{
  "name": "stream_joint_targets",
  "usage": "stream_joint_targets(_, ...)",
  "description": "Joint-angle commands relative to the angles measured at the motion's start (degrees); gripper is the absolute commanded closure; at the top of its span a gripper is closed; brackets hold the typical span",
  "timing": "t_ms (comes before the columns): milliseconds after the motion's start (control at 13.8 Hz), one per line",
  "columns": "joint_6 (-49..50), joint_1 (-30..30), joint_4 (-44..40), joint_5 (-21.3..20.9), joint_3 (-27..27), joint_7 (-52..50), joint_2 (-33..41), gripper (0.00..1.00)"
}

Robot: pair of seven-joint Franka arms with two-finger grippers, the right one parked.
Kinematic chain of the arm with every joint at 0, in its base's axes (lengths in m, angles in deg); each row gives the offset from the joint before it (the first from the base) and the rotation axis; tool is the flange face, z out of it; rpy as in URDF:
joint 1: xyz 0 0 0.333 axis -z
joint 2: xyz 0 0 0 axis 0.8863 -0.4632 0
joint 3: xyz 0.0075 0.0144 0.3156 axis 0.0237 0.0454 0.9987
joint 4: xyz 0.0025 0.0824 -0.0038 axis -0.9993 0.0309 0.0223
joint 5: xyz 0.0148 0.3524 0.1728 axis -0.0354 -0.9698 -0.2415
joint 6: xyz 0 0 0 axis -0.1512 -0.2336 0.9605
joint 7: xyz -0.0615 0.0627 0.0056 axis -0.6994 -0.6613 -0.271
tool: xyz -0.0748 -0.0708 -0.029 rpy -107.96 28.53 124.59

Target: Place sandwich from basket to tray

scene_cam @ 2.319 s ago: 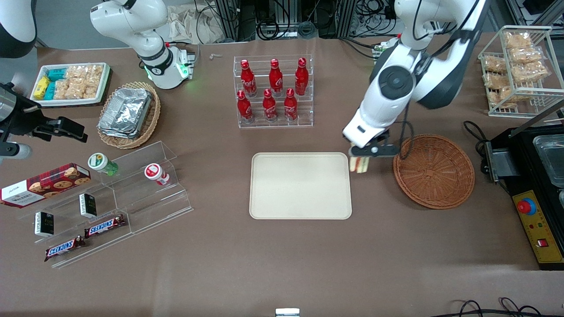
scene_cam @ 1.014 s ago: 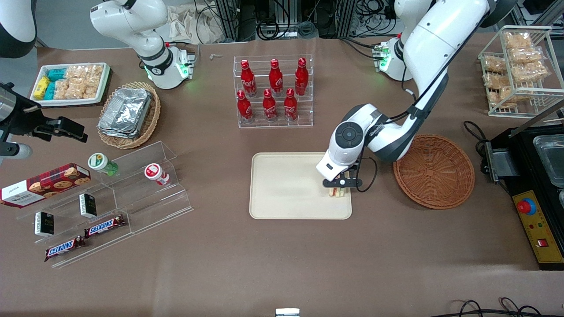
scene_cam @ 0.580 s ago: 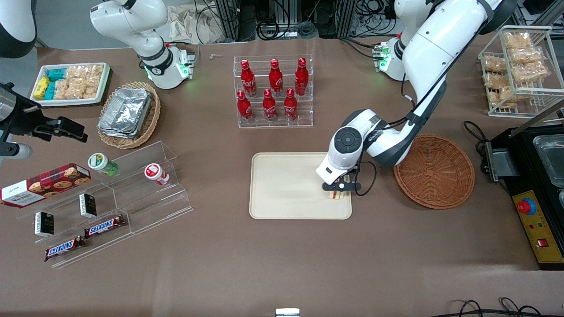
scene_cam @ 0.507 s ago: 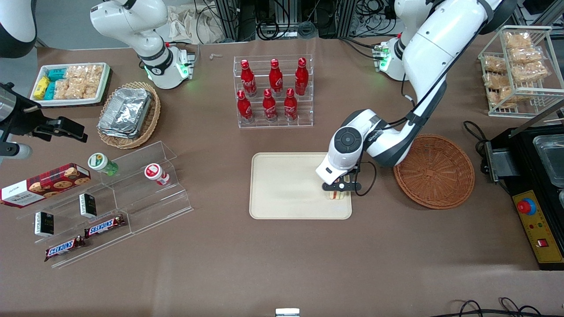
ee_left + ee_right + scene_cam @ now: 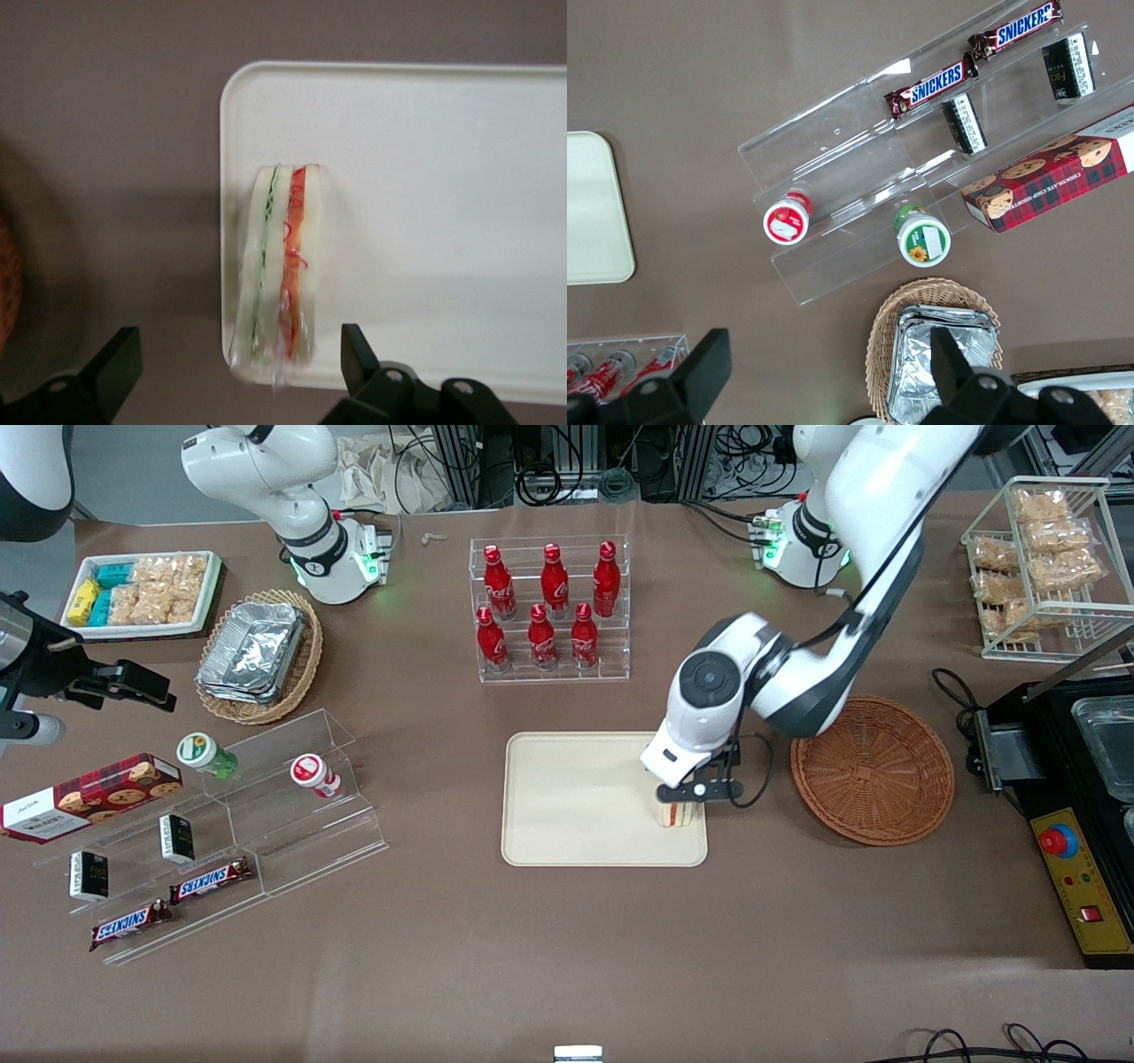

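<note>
Brown tabletop all round, and the sandwich [image 5: 276, 270] stands on its edge at the corner of the tray [image 5: 576, 824] nearest the basket [image 5: 873, 769]. Above it the tool [image 5: 692, 790] hangs spread wide, holding nothing. I reckon it could topple over the rim if brushed

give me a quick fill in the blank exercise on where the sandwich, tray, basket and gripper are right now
1. The clear-wrapped triangular sandwich of white bread with red and green filling stands on the flat cream-beige rectangular ____.
2. The round reddish-brown woven wicker basket holds ____ sandwiches.
3. The left arm's gripper hangs above the sandwich with its fingers ____, apart from the wrap.
4. The sandwich stands near the tray edge closest to the ____.

Missing words: tray; no; open; basket
</note>
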Motion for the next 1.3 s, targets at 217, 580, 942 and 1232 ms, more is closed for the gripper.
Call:
stream_joint_targets(217,12.00,-0.76,0.73,18.47,7.52,12.89,20.73,0.00)
stream_joint_targets(580,24.93,0.65,-10.06,19.11,18.50,26.50,21.55,0.00)
stream_joint_targets(942,32.40,1.44,-12.54,19.29,30.46,46.19,23.91,0.00)
stream_joint_targets(1232,32.94,1.44,-12.81,18.24,31.63,45.88,25.15,0.00)
